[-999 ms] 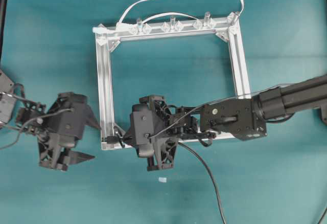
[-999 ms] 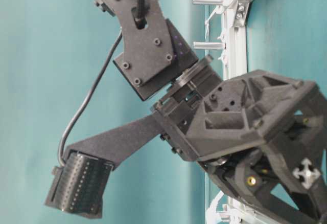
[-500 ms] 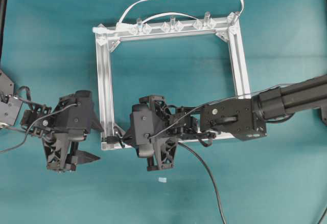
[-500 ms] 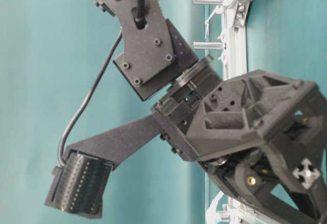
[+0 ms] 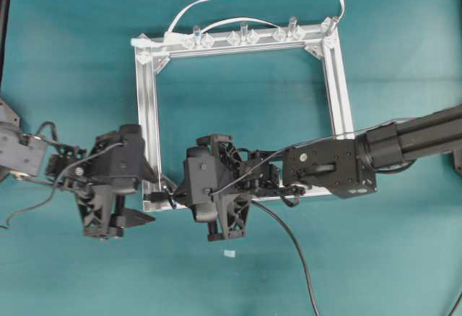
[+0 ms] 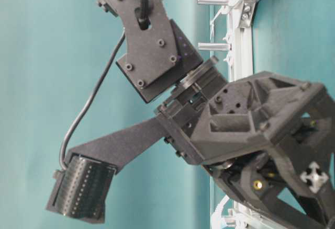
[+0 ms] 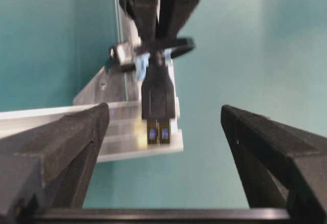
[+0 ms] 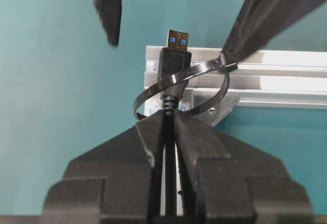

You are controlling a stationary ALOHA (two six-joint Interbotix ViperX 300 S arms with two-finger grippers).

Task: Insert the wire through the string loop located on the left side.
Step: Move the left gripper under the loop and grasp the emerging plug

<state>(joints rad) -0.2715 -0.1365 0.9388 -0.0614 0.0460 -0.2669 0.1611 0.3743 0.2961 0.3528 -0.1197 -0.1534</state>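
The wire is a thin black cable ending in a USB plug with a metal tip. Its plug pokes through the string loop, a dark thin band tied at the frame's near-left corner bracket. My right gripper is shut on the cable just behind the plug, inside the frame corner. My left gripper is open, its fingers standing either side of the plug tip without touching it. From overhead, the left gripper sits just outside that corner.
The square aluminium frame lies flat on the teal table, with clear plastic clips and white cables along its far rail. The black cable trails to the near edge. A small white scrap lies nearby.
My left gripper has moved slightly right, beside the frame's near-left corner, and now flanks the plug. The right gripper and the wire have stayed put.
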